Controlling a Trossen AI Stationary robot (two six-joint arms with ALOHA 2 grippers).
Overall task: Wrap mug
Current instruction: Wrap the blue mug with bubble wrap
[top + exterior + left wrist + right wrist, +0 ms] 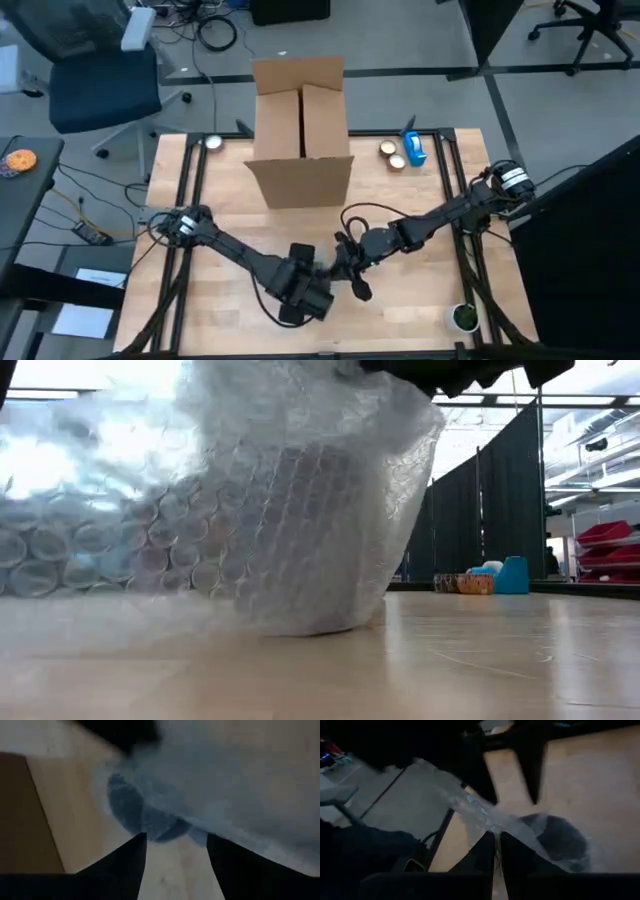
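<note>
A dark mug [325, 525] stands on the wooden table under a sheet of clear bubble wrap [250, 510], which drapes over it and spreads toward the low view's left. In the right wrist view the mug [561, 840] shows through the wrap. My right gripper [495, 842] is shut on the wrap beside the mug, near the table's middle front [350, 268]. My left gripper [175, 847] is open and close by the wrapped mug [142, 815], its fingers either side of a bare strip of table. I cannot tell whether they touch the wrap. My right gripper pinches a gathered band of bubble wrap [487, 822] between its two fingertips, beside the mug. The band runs taut across the fingers, up to a raised end [432, 772] and down to where the wrap covers the mug. The mug stays on the table.
An open cardboard box [300, 130] stands at the far middle of the table. Two tape rolls [392, 153] and a blue object [413, 148] lie to its right. A small green-topped object [463, 317] sits at the near right corner. An office chair [100, 80] stands beyond the table.
</note>
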